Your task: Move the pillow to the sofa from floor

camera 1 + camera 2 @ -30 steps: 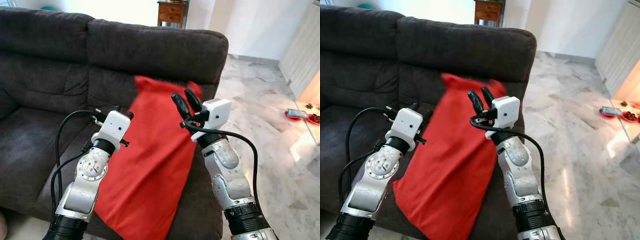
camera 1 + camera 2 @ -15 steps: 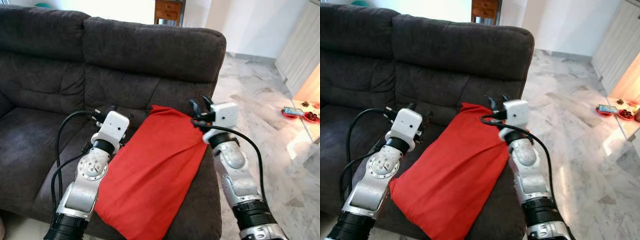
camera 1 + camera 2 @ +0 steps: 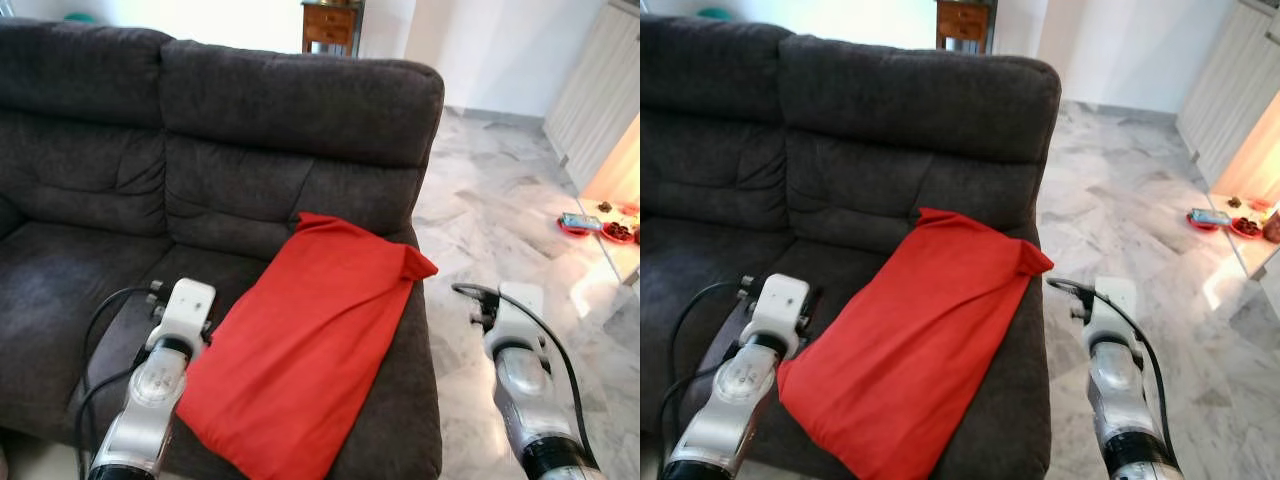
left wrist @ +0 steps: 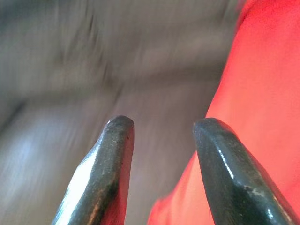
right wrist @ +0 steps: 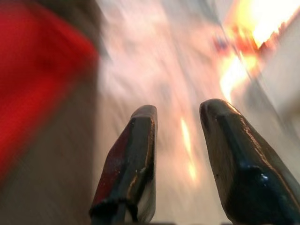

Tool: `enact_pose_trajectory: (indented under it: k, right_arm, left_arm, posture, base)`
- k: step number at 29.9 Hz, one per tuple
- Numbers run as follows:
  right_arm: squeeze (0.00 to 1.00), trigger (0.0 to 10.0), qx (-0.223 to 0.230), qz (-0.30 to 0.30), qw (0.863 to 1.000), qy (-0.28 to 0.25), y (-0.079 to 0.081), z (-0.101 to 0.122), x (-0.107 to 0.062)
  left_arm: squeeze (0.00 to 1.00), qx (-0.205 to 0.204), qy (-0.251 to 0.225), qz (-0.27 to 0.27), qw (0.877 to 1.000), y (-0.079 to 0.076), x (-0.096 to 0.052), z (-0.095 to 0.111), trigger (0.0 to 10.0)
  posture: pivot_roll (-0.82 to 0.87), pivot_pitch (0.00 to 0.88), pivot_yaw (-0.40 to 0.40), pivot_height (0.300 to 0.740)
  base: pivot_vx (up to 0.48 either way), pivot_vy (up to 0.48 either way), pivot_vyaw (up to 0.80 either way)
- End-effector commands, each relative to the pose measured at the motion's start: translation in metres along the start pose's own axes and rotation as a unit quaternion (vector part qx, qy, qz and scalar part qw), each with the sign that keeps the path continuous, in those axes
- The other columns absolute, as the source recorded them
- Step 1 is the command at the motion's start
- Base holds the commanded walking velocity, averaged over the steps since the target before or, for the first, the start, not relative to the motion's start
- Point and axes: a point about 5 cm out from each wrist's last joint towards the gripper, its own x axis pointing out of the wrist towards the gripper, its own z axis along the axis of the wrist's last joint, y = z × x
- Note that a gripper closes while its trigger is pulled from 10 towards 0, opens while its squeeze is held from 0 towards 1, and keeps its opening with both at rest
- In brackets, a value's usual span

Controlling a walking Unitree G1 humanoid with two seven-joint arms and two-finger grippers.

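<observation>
- Your pillow (image 3: 305,340) lies flat on the sofa (image 3: 250,110) seat, by its right end.
- Your left gripper (image 4: 161,129) gapes empty beside it.
- Your right gripper (image 5: 177,115) gapes empty over the floor (image 3: 500,210).

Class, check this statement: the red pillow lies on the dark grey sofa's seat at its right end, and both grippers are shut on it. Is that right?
Not quite. The pillow does lie on the sofa seat at its right end, but neither gripper holds it. The wrist views show the left gripper and the right gripper with fingers open and holding nothing.
</observation>
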Motion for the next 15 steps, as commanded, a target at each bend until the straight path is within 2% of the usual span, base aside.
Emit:
enact_pose_trajectory:
  k: [1, 4, 5, 6, 7, 8, 10, 15]
  right_arm:
    - [0.0, 10.0, -0.005, -0.013, 0.999, 0.044, -0.009, -0.019, -0.004]
    - [0.0, 10.0, -0.023, -0.009, 0.995, 0.099, -0.012, -0.049, -0.015]
    - [0.0, 10.0, -0.037, -0.003, 0.99, 0.139, -0.012, -0.07, -0.025]
    - [0.0, 10.0, -0.045, -0.001, 0.985, 0.164, -0.013, -0.083, -0.032]
    - [0.0, 10.0, -0.045, -0.001, 0.985, 0.164, -0.013, -0.083, -0.032]
    - [0.0, 10.0, -0.043, 0.0, 0.982, 0.185, -0.013, -0.095, -0.04]
    - [0.0, 10.0, -0.047, 0.006, 0.978, 0.204, -0.012, -0.106, -0.047]
    - [0.0, 10.0, -0.054, 0.008, 0.971, 0.233, -0.011, -0.123, -0.06]
  left_arm:
    - [0.0, -0.018, 0.035, 0.013, 0.999, 0.003, -0.004, -0.019, 10.0]
    - [0.0, -0.037, 0.09, 0.02, 0.995, 0.005, -0.013, -0.047, 10.0]
    - [0.0, -0.037, 0.132, 0.014, 0.99, 0.002, -0.02, -0.066, 10.0]
    - [0.0, -0.036, 0.152, 0.009, 0.988, 0.0, -0.026, -0.076, 10.0]
    - [0.0, -0.036, 0.152, 0.009, 0.988, 0.0, -0.026, -0.076, 10.0]
    - [0.0, -0.035, 0.173, 0.004, 0.984, -0.003, -0.032, -0.087, 10.0]
    - [0.0, -0.039, 0.195, 0.001, 0.98, -0.007, -0.038, -0.097, 10.0]
    - [0.0, -0.041, 0.24, -0.03, 0.969, -0.021, -0.049, -0.117, 10.0]
  posture:
    - [0.09, 0.0, -0.065, 0.74]
    - [0.08, 0.0, -0.06, 0.74]
    - [0.09, 0.0, -0.061, 0.74]
    - [0.09, 0.0, -0.061, 0.74]
    - [0.09, 0.0, -0.061, 0.74]
    - [0.09, 0.0, -0.06, 0.74]
    - [0.09, 0.0, -0.059, 0.74]
    - [0.08, 0.0, -0.053, 0.74]
  base:
    - [0.0, 0.0, 0.0]
    - [0.0, 0.0, 0.0]
    - [0.0, 0.0, 0.0]
    - [0.0, 0.0, 0.0]
    - [0.0, 0.0, 0.0]
    - [0.0, 0.0, 0.0]
    - [0.0, 0.0, 0.0]
    - [0.0, 0.0, 0.0]
